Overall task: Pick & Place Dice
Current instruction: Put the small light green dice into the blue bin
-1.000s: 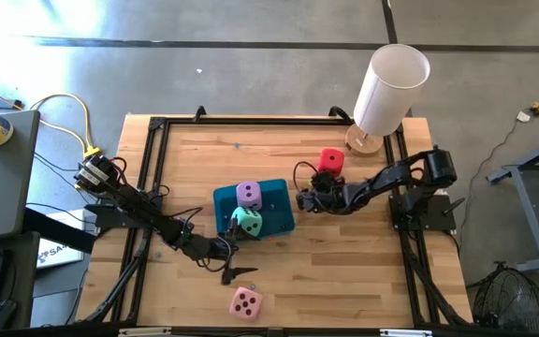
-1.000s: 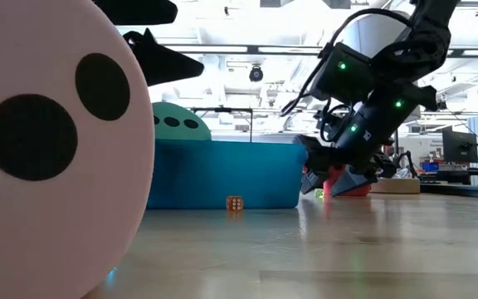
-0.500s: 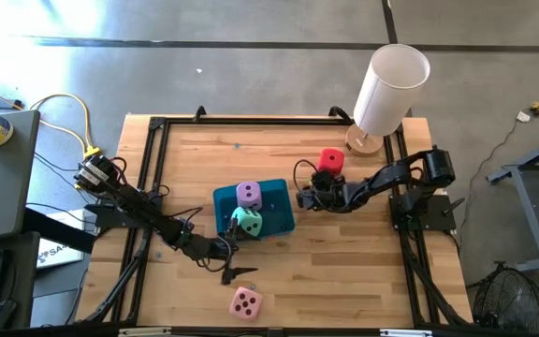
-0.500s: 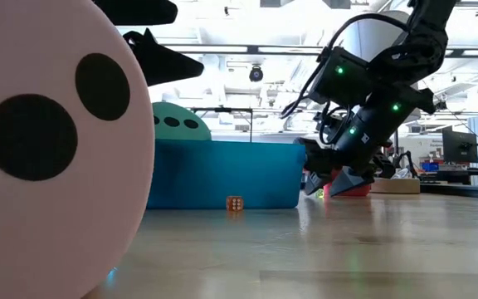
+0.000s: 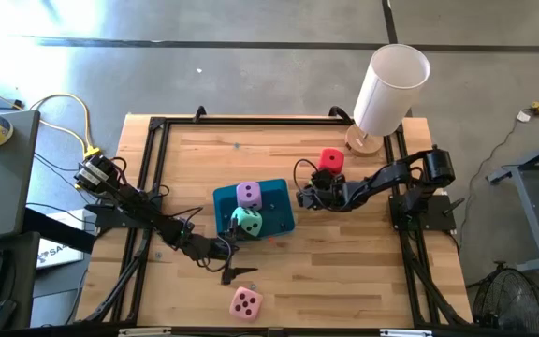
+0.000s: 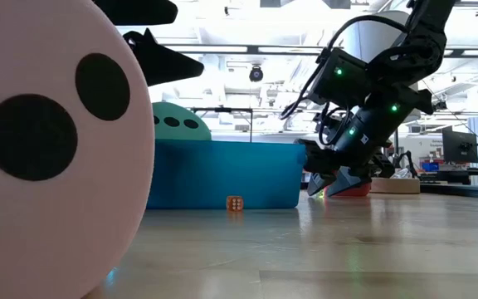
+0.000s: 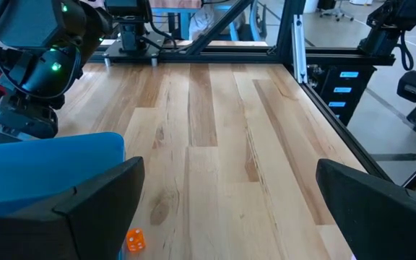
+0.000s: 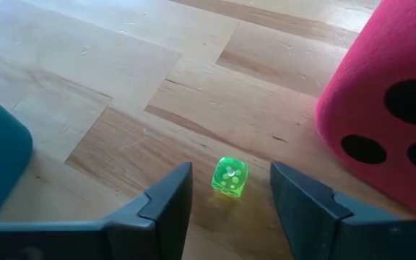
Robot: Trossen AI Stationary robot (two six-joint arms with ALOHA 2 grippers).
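The right gripper (image 8: 230, 198) stands with fingers parted around a small translucent green die (image 8: 230, 177), not clenched; no writing is readable.

The left gripper (image 7: 230, 209) is spread wide, empty.

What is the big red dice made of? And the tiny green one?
The red dice looks like soft foam or plush: matte, slightly fuzzy, with rounded edges. The tiny green die, lying between the fingers of the right end effector, looks like clear hard plastic: it glows see-through and glossy on the wooden table.
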